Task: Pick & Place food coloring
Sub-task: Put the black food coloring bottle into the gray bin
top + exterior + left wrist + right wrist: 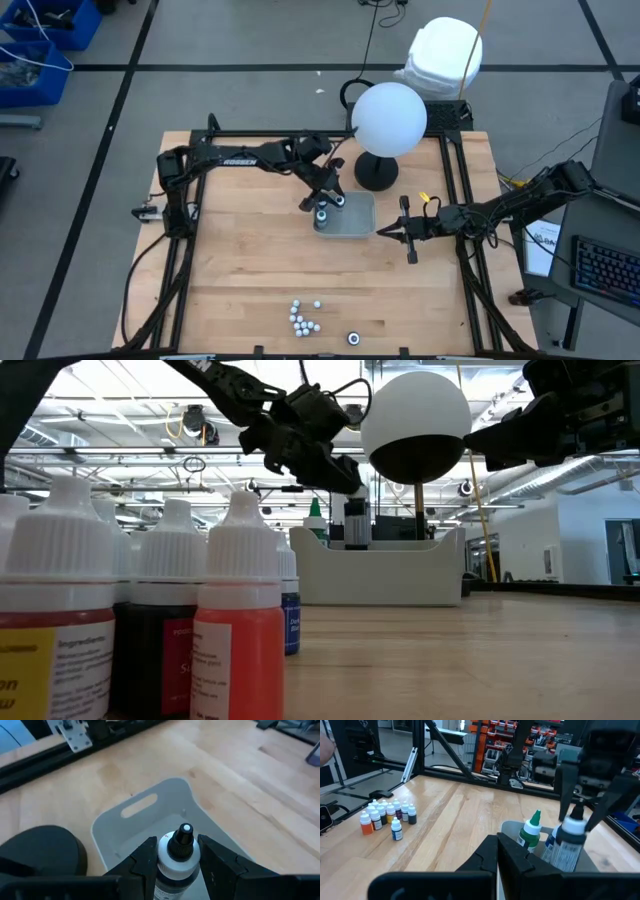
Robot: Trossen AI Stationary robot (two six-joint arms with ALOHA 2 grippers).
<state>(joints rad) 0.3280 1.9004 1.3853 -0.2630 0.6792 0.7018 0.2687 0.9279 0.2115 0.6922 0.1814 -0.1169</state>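
At centre-left of the high view, the left gripper [323, 205] pinches a black-capped food coloring bottle [177, 857] directly above the grey tray [358, 222]; a green-capped bottle [529, 831] already stands inside. Placement is in hand. Next: lower, then spread the fingers. Lower centre, the remaining bottles [304, 318] cluster. Right of the tray, the right gripper [382, 231] waits, pressed together.

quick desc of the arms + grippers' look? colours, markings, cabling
Both arms are black, built of slim jointed links. The left arm carries white lettering on its upper link, too small to read. The left gripper has two broad, black, wedge-shaped fingers. The right gripper is black too, with a yellow detail beside its wrist. Thin black cables loop near the left wrist.
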